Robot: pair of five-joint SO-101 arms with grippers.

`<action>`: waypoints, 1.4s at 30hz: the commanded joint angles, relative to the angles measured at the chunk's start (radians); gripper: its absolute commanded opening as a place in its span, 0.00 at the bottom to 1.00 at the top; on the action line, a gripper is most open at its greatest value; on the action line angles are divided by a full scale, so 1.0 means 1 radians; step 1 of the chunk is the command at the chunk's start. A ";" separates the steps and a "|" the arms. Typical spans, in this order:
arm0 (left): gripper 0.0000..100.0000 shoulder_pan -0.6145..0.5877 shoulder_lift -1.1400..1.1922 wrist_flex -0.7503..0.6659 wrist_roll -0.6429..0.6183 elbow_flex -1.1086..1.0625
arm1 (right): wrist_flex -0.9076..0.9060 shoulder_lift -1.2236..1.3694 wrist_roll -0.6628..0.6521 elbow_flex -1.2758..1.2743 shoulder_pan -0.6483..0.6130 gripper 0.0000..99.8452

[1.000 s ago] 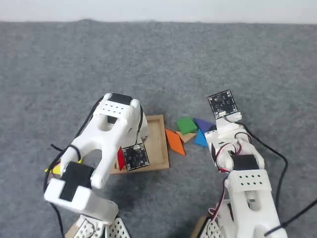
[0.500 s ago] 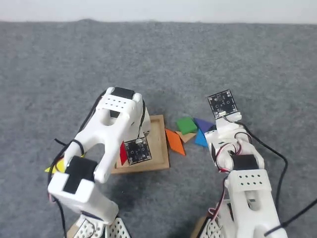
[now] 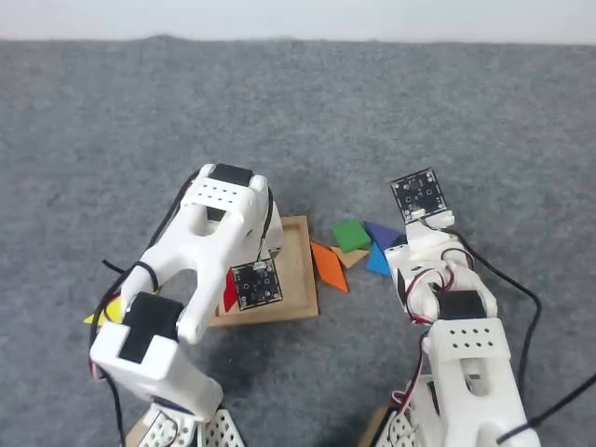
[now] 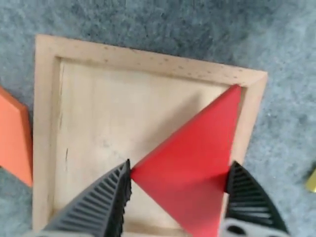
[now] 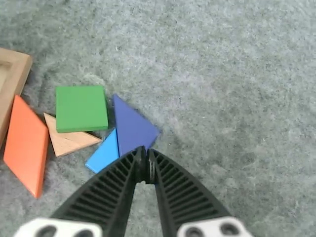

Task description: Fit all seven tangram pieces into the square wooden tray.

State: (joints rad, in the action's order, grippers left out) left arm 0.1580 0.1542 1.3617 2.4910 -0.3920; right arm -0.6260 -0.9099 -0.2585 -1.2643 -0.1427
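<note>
As left claw releases red triangle (over tray), right claw closed.

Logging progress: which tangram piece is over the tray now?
The red triangle, being released by the left pincer above the wooden tray. The orange, green, tan, blue and purple pieces all lie on the carpet beside it.

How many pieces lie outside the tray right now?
6: orange, green, tan, blue, purple clustered beside the tray; yellow alone on its other side. Left gripper is releasing red over it.
</note>
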 commanded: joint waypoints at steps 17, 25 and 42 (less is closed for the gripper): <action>0.39 -0.041 -0.015 0.210 0.032 0.162 | 0.010 -0.007 -0.012 0.061 0.012 0.01; 0.39 -0.219 -0.044 0.391 -0.121 0.302 | 0.008 -0.007 -0.012 0.061 0.012 0.01; 0.02 -0.195 -0.338 0.382 -0.482 -0.096 | 0.008 -0.007 -0.012 0.061 0.012 0.01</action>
State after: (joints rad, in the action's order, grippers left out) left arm -0.1135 -0.0913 1.7162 2.0261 -0.4350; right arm -0.6260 -0.9099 -0.2585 -1.2643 -0.1427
